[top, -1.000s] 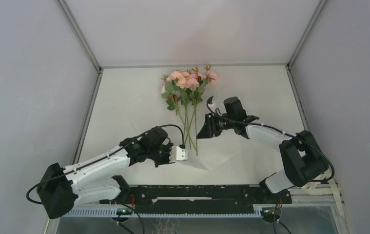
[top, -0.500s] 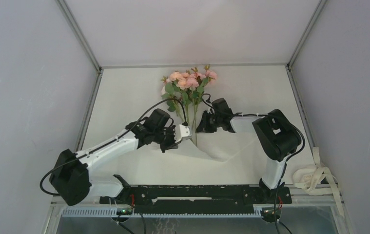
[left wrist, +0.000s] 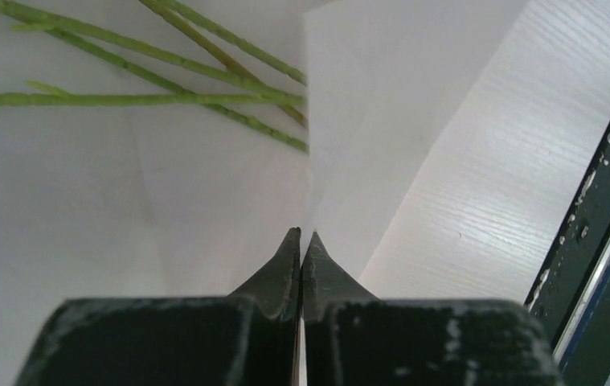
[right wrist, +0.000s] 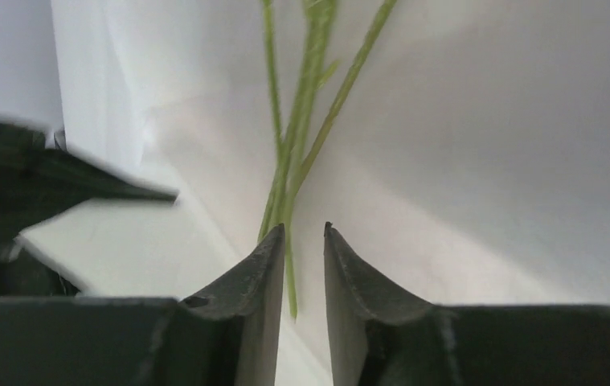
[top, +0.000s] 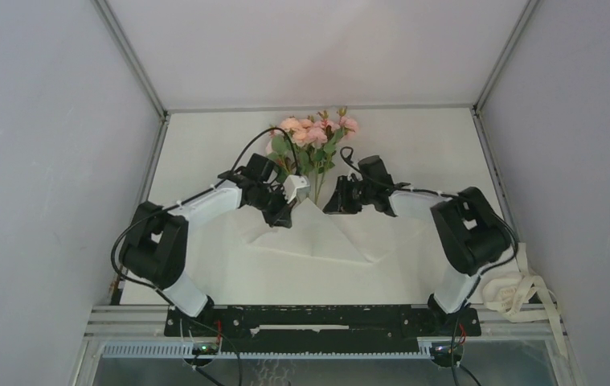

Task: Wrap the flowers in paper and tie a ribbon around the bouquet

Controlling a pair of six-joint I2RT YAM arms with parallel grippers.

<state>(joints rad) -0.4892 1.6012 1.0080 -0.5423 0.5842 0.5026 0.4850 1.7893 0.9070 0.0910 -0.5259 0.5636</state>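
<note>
Now the left end effector [left wrist: 301, 233] sits close under the flowers [top: 311, 135], its jaws pressed flat together on a fold of the paper [top: 317, 237]. A second ago it held that same corner down by the cut ends of the stems, toward the front of the table [top: 205, 153]. Since then it has carried the corner up and away from the arm bases. The near part of the sheet is now doubled over the stems [right wrist: 285, 153] and stands in a raised peak between the two arms. From above, most of the stem length is hidden beneath that flap. Only the leafy heads and pink blooms show beyond it, at the far side of the table.

The right end effector [right wrist: 303, 227] has also moved a little farther in, toward the bunch. Its jaws stand narrowly apart, with a stem end lying in the gap but not clamped, as far as its wrist view shows.

For the task, this looks like the first fold of the wrap. One side of the sheet is over, the other side lies flat to the right, and no cone is formed yet. The right arm seems placed to steady the stems or pin the flap. The ribbon [top: 513, 291] lies in a loose heap at the near right corner, well apart from the bunch, so tying is not yet begun.
</note>
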